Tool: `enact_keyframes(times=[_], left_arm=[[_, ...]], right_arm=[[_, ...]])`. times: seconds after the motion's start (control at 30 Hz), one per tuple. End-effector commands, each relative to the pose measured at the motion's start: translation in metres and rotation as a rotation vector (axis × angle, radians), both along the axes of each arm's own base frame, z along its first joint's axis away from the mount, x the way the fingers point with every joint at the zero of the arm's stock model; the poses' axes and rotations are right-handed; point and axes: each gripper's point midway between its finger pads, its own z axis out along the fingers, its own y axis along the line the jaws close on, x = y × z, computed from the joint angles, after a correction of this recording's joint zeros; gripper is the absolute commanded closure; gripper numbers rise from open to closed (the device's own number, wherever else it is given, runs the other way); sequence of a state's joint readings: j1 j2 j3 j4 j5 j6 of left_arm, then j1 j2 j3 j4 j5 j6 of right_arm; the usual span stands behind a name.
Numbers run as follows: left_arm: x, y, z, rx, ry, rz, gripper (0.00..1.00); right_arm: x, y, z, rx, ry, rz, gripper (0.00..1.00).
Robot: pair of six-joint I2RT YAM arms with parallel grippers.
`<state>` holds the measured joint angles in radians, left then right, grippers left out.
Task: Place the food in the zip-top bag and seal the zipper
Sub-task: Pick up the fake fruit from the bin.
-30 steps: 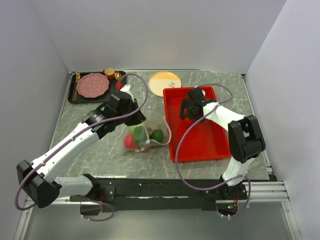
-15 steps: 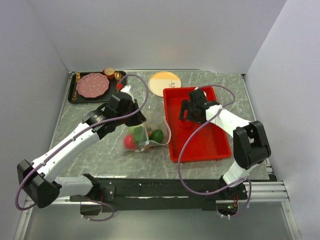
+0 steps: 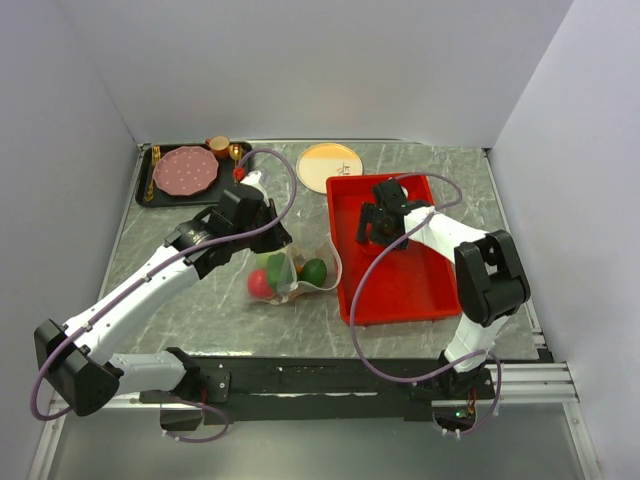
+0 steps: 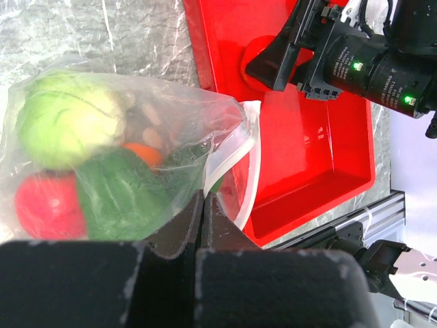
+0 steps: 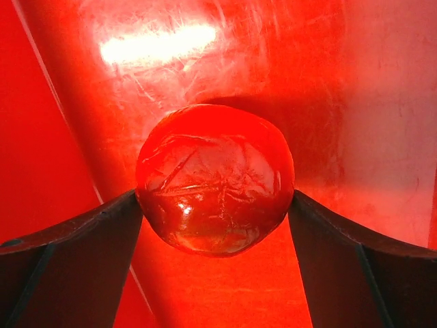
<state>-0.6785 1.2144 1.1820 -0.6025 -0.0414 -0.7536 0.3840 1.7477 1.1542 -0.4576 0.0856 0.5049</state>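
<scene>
The clear zip-top bag point(image 3: 292, 272) lies left of the red tray point(image 3: 425, 290). It holds food: a light green cabbage point(image 4: 65, 119), a red fruit point(image 4: 42, 205), a dark green vegetable point(image 4: 119, 195) and an orange piece point(image 4: 145, 153). My left gripper point(image 4: 203, 199) is shut on the bag's mouth edge, and the whitish zipper point(image 4: 231, 152) curves up from its tips. Another round red fruit point(image 5: 215, 179) sits on the tray floor. My right gripper point(image 5: 215, 208) stands low over it, one finger touching each side of the fruit.
A black tray point(image 3: 150, 190) at the back left holds a pink plate point(image 3: 184, 170) and a small cup point(image 3: 219, 146). A yellow plate point(image 3: 330, 160) lies behind the red tray. The red tray's raised rim stands close beside the bag's mouth.
The right arm's elbow swung out to the right and came back, with its gripper staying over the tray's far left. Its jaws stayed wide open, on either side of the red fruit. The left arm held still.
</scene>
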Motion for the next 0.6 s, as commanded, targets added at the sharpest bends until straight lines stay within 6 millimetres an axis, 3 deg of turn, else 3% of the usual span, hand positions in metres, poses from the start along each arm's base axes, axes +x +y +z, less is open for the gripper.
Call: enact_keyframes(times=[0.0, 0.23, 0.3, 0.57], left_arm=[[0.0025, -0.0021, 0.0104, -0.025, -0.033, -0.002, 0.99], [0.0020, -0.0017, 0.0100, -0.025, -0.031, -0.001, 0.99], [0.0017, -0.0016, 0.0095, -0.026, -0.030, 0.000, 0.99], [0.0032, -0.0042, 0.0100, -0.022, -0.027, -0.011, 0.99]], right_arm=[[0.0154, 0.0037, 0.0174, 0.013, -0.077, -0.016, 0.11], [0.0182, 0.0044, 0.0177, 0.010, -0.084, -0.007, 0.23], [0.0184, 0.0051, 0.0183, 0.012, -0.087, 0.000, 0.33], [0.0131, 0.0116, 0.0263, 0.060, -0.097, 0.020, 0.47]])
